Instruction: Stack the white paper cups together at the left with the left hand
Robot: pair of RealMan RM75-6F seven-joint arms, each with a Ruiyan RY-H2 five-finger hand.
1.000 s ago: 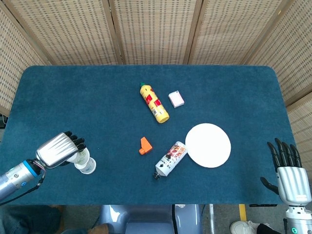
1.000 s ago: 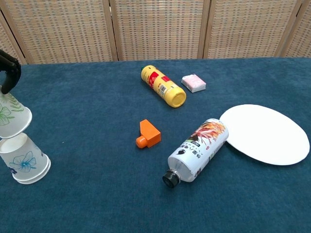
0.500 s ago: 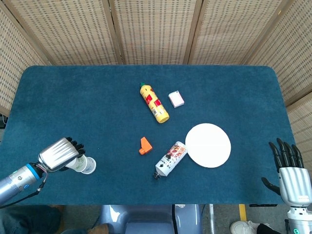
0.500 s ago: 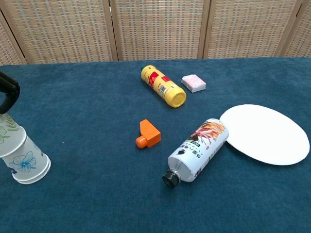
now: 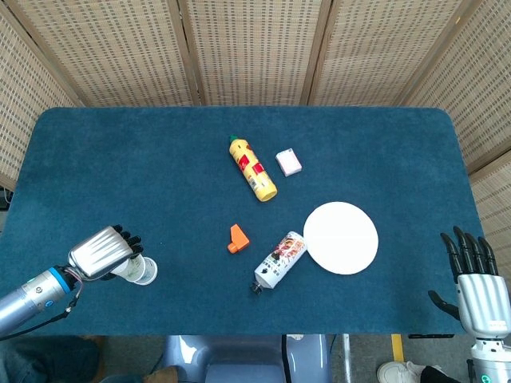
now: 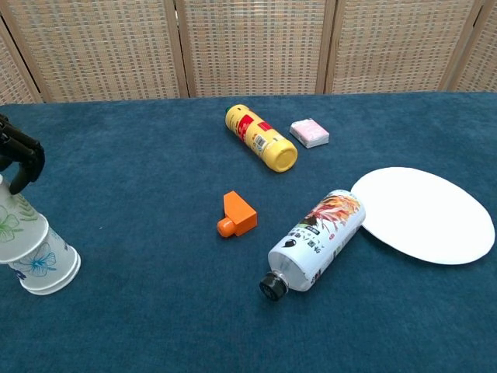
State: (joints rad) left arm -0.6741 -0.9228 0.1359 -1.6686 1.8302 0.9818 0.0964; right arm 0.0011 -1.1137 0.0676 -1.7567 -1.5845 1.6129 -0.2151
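Now | left hand grips nested white paper cups, tapered, floral print | right hand empty, fingers apart | felt-like blue table

The table is seen steeply from above, facing 12 o'clock. A nearer, lower view is given from the chest. The yellow bottle is shared.

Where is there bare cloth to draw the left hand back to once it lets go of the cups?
Open cloth lies between the cups under the left hand and the orange block, and along the far-left table behind them. It is crowded centre-right: yellow bottle, pink packet, printed bottle and white plate.
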